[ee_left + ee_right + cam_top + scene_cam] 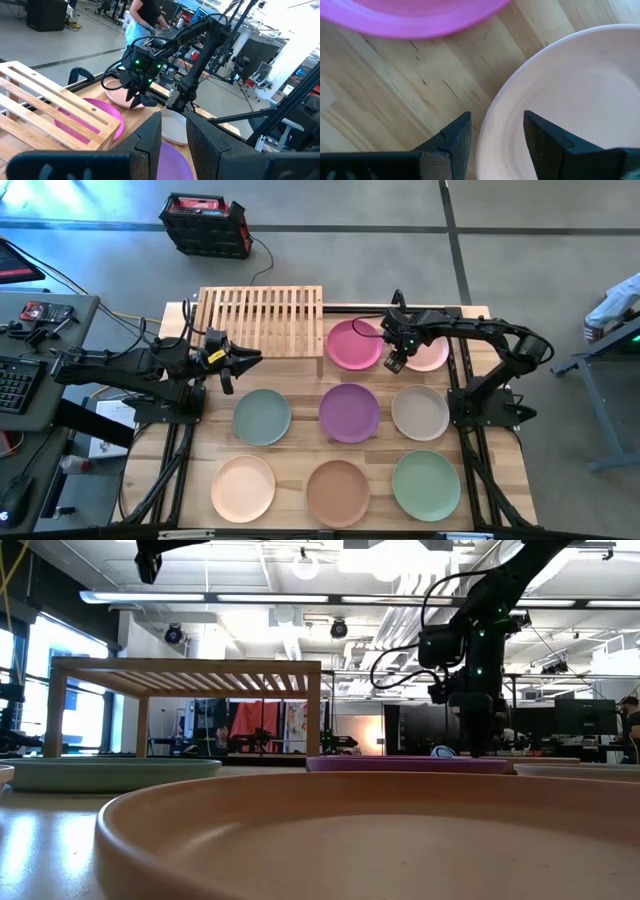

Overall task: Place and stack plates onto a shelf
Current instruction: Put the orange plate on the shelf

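Observation:
The light-wood slatted shelf (260, 318) stands at the table's far left. Right of it lie a magenta plate (352, 343) and a pale pink plate (432, 354). Nearer rows hold grey-teal (262, 416), purple (349, 412), cream (420, 412), peach (243, 487), brown (337, 492) and mint green (426, 485) plates, all flat on the tabletop. My right gripper (395, 362) points down, open, over the pale pink plate's left rim. My left gripper (240, 363) hovers open beside the shelf's near edge, above the table. My right gripper (496, 135) comes from above with its open fingers astride the pale pink plate's left rim (487, 130), one finger (452, 142) outside over the wood, the other inside over the plate's well. Whether they touch the rim I cannot tell. The plate lies flat on the table.
The magenta plate's edge (420, 25) lies close beside the right gripper. A red and black case (207, 225) sits on the floor beyond the table, and a desk with a keyboard (15, 375) stands to the left. A person (145, 15) stands in the room behind.

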`<action>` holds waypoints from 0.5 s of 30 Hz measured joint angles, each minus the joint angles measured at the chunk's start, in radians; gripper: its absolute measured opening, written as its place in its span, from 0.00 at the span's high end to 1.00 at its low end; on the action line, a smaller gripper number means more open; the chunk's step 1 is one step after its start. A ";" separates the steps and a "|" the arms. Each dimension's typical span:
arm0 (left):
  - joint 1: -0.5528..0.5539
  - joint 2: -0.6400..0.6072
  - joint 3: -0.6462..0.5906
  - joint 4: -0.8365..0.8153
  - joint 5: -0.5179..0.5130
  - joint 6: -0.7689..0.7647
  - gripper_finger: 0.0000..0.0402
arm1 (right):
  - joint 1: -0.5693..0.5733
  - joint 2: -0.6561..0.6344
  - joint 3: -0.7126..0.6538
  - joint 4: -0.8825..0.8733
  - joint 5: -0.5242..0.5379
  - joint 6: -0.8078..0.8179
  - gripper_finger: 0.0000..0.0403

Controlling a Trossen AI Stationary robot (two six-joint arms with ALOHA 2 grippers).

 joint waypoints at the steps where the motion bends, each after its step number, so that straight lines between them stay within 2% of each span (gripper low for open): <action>1: 0.000 0.000 0.000 0.000 0.000 0.000 0.81 | 0.000 0.000 0.000 0.005 0.000 0.011 0.61; 15: 0.000 0.000 0.000 0.000 0.000 0.001 0.81 | 0.000 0.060 0.000 0.028 0.051 0.109 0.61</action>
